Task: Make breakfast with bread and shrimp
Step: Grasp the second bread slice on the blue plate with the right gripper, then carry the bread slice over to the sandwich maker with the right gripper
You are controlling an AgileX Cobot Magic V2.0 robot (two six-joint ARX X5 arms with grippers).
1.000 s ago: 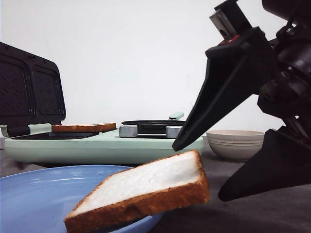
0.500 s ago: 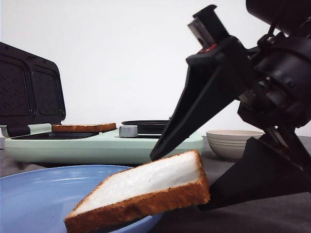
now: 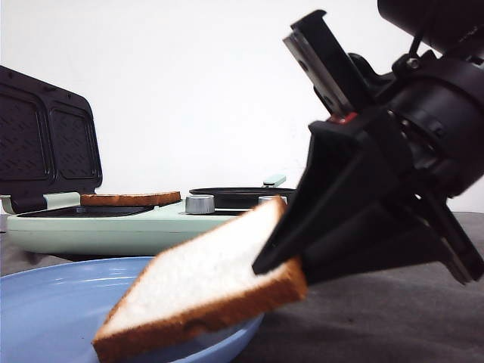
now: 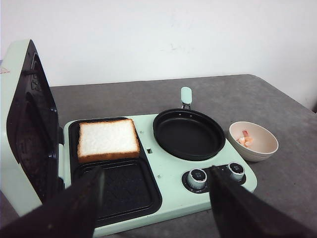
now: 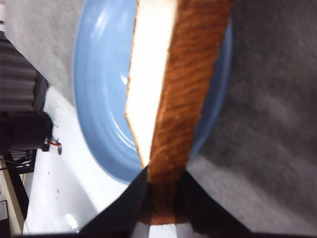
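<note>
Front view shows the right gripper (image 3: 291,271) pinching one corner of a bread slice (image 3: 200,291), tilted over the blue plate (image 3: 45,310), its gripped edge hidden between the fingers. The left gripper (image 4: 153,203) hangs wide apart, fingertips blurred, before the second slice (image 4: 107,140) and shrimp (image 4: 245,140).

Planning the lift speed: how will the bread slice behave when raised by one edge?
The bread slice probably holds its shape, since it spans straight from the right gripper toward the blue plate. Its soft crumb may dent under the fingers.
</note>
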